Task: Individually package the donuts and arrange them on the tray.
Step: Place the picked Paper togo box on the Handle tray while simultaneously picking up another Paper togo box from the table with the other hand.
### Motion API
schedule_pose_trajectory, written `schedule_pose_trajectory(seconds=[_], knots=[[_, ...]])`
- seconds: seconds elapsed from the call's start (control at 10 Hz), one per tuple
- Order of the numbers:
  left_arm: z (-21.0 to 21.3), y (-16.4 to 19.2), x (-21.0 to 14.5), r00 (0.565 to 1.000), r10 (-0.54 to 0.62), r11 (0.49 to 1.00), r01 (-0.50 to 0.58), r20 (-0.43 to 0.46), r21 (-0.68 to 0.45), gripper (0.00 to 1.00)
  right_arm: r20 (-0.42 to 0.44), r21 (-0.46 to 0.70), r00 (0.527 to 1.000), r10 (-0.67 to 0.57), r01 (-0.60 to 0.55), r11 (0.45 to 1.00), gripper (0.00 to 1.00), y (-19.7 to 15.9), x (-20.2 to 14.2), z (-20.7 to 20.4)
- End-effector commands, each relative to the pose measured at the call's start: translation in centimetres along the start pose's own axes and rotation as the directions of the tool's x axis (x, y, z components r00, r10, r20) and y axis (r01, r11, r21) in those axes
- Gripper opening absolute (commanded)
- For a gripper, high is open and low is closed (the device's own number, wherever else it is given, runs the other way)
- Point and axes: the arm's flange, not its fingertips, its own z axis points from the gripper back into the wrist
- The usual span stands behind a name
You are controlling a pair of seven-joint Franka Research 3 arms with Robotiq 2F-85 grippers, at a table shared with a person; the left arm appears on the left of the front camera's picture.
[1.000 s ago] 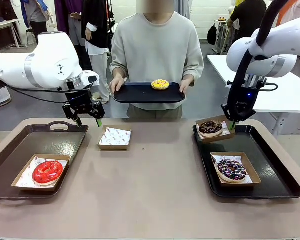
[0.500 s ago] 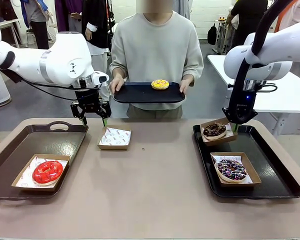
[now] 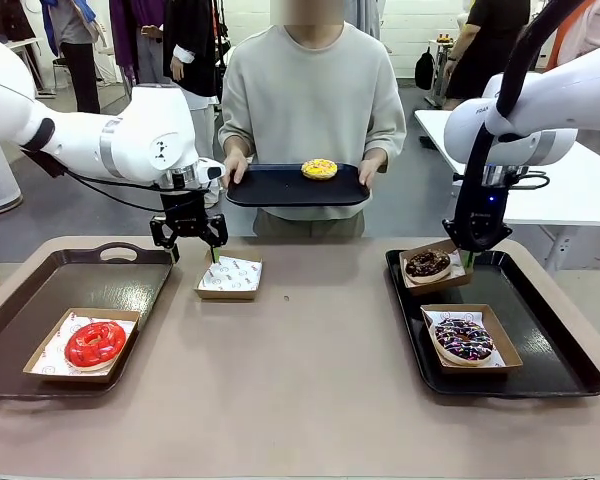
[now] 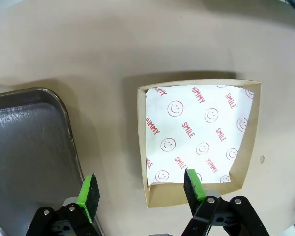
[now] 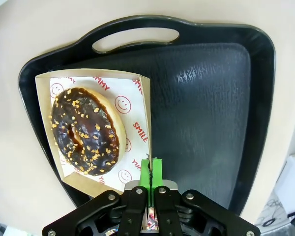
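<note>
My left gripper (image 3: 193, 250) spread over the empty box (image 3: 229, 276), my right gripper (image 5: 151, 172) pinching the chocolate donut's (image 5: 87, 130) carton (image 5: 140, 101), tilted over the tray (image 5: 201, 98)

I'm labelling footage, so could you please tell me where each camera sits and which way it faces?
Front: between the arms, facing the person across the table; both arms show.
Left wrist: on the left arm, looking down at the empty box; open left gripper shows.
Right wrist: on the right arm, looking down at the filled box; right gripper pinches it.
Shared: front shows both boxes.
</note>
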Motion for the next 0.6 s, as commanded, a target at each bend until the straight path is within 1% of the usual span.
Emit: schedule_pose_trajectory(seconds=[0.0,0.5], knots=[[-0.3,-0.5,0.8,1.0,0.028,0.998,-0.027,-0.01,0.049,0.9,0.006,-0.002,1.0,-0.009,0.009,1.0,0.01,0.0,0.6,0.0],[-1.6,-0.8,1.4,0.999,0.023,0.998,-0.021,-0.038,0.055,0.9,0.003,0.008,1.0,0.019,-0.019,1.0,0.01,0.3,1.0,-0.3]])
